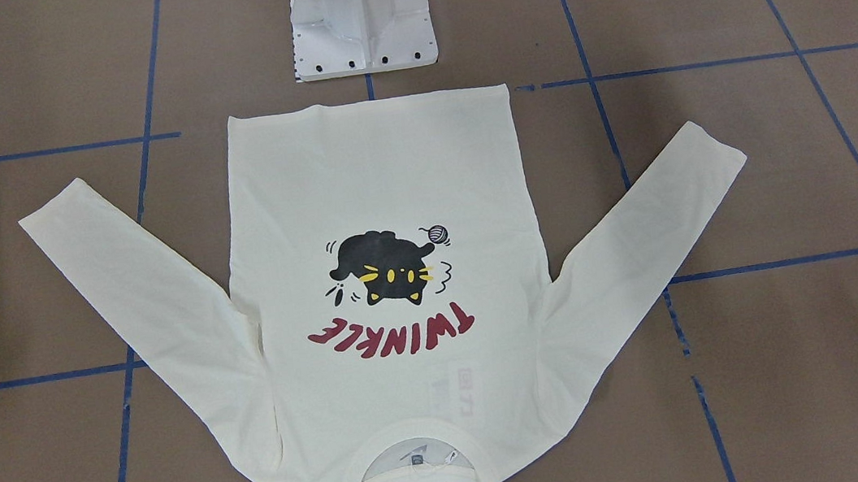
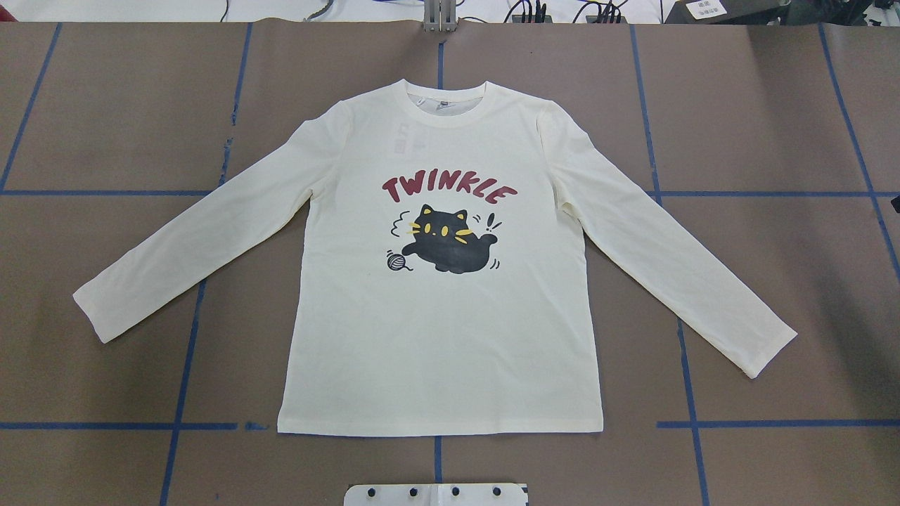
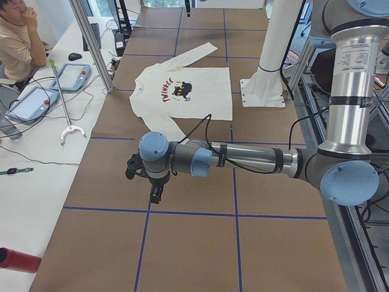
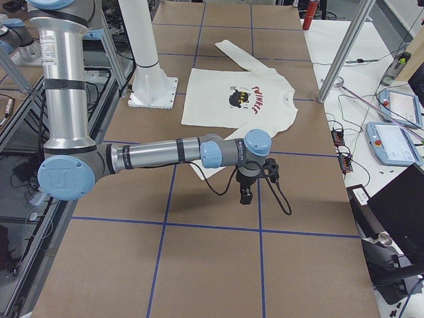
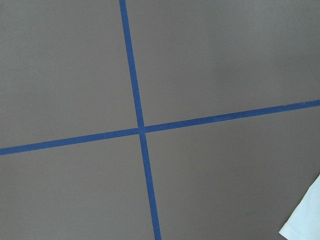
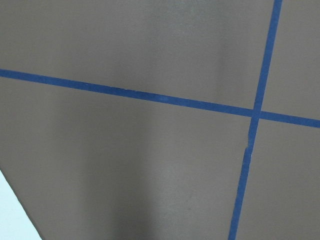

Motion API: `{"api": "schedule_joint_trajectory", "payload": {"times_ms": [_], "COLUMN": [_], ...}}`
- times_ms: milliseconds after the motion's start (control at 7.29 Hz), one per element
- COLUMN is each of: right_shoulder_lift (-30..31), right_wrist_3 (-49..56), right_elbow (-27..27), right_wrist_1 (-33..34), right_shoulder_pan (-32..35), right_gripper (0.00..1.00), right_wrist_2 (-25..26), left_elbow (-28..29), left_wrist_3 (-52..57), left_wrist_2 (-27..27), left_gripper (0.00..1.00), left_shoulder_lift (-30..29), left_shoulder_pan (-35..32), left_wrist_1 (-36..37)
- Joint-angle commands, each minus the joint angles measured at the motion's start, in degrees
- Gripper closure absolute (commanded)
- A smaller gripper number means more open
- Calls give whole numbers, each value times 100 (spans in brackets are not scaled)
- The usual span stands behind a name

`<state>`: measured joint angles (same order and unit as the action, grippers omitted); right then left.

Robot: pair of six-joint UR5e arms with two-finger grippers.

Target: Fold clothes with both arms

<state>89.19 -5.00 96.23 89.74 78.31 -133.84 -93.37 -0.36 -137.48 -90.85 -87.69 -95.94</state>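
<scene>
Found a cream long-sleeved cotton T-shirt point(image 2: 443, 337) spread flat and print-up at the middle of the brown paper-covered table point(image 2: 105, 105). Noted its black cat, yarn ball and red "TWINKLE" lettering facing up. Saw the ribbed round neck lying toward the table's far edge on the operators' side, and the straight hem toward the edge by the white metal pedestal base point(image 1: 362, 28). Saw both sleeves opened out from the body, slanting toward the table's two ends, cuffs nearer the robot's edge than the shoulders. Saw no fold in the cloth. Noted thin blue tape lines point(image 2: 689, 379) crossing the table in a grid, some running under the shirt.

From the left end, saw the grey-silver jointed left arm point(image 3: 243, 159) with light blue caps stretched low over the table, with its black two-finger left gripper point(image 3: 155, 193) pointing down above bare paper near the left sleeve, apart from it. Could not tell how its fingers stood. From the right end, saw the matching grey-silver right arm point(image 4: 159, 154) reaching out likewise, its black right gripper point(image 4: 246, 194) hanging above bare paper beside the right sleeve. Could not tell its finger spacing either.

In each wrist view, saw only brown paper, a tape crossing and a pale corner of cloth at the lower edge.

Noted a seated person point(image 3: 18, 42) at the white side desk point(image 3: 36, 158) along the far edge.
</scene>
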Motion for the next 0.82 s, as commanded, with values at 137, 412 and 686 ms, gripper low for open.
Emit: {"api": "schedule_joint_trajectory", "payload": {"times_ms": [137,412,686], "right_shoulder_lift": [272,1054,1554], "right_wrist_3": [-507,-2036,-4940], "right_elbow": [209,634,608], "right_wrist_1": [-369,-2030,-4217], "right_shoulder_pan": [-271,-1236,-2788], "right_gripper": [0,0,1], "right_wrist_2": [-718,-416,591], "left_elbow": [-198,-270,-287], "left_wrist_3": [-17,-8,-17], "left_wrist_2": [-42,-295,-315], "left_gripper": [0,0,0], "left_shoulder_lift": [84,102,102], "left_shoulder_pan": [7,15,16], "left_wrist_1": [-47,-47,-47]}}
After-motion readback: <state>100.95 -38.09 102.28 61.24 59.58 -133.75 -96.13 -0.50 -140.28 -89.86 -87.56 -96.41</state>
